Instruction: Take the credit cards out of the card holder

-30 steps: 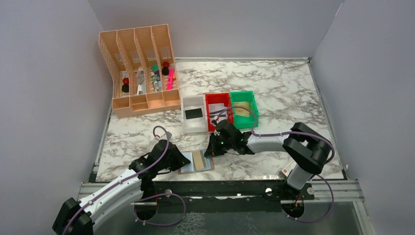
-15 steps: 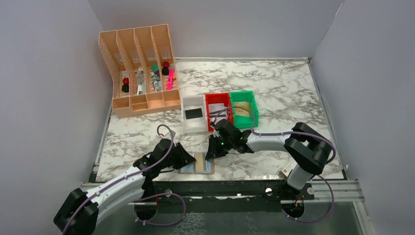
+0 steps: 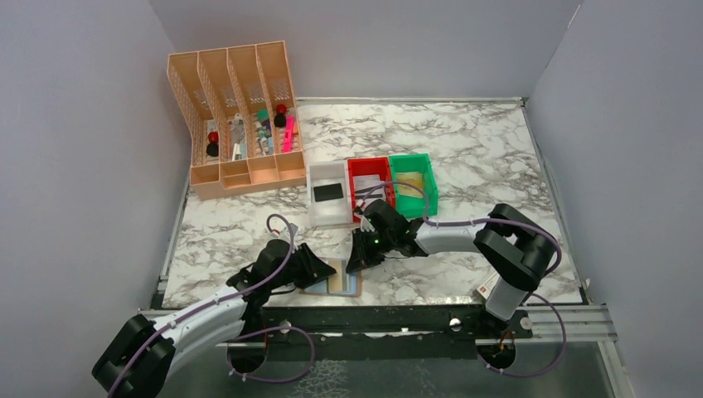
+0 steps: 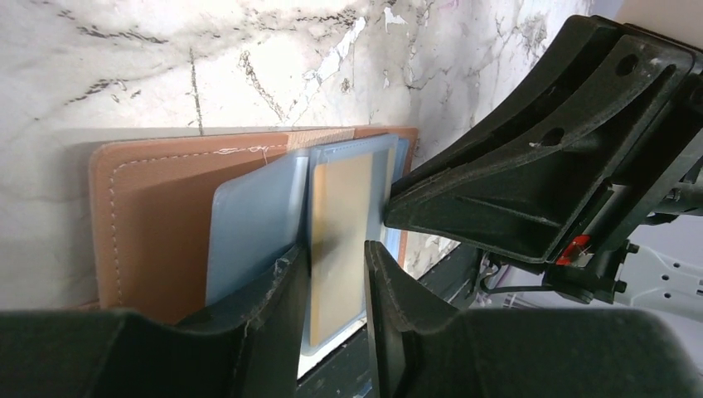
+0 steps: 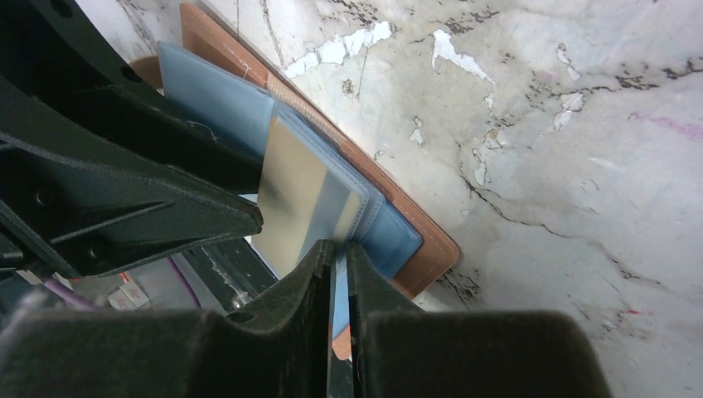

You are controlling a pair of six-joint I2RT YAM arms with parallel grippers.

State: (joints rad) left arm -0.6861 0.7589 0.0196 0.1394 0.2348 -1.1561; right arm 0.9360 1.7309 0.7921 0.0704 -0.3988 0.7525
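Note:
The brown card holder lies open at the table's near edge, its pale blue inner faces up. A tan-gold credit card sits in its clear sleeve. My left gripper is open, its fingers standing either side of the card's near end. My right gripper is shut on the thin edge of the holder's sleeve flap, with the gold card just beyond its tips. In the top view, the left gripper and right gripper meet over the holder from opposite sides.
Behind the holder stand a white bin with a dark card, a red bin, and a green bin with a tan card. A peach desk organiser fills the back left. The table's front rail is close.
The left gripper's jaws have opened and the left arm has edged right towards the holder. The right gripper has stayed at the sleeve, its jaws a touch wider.

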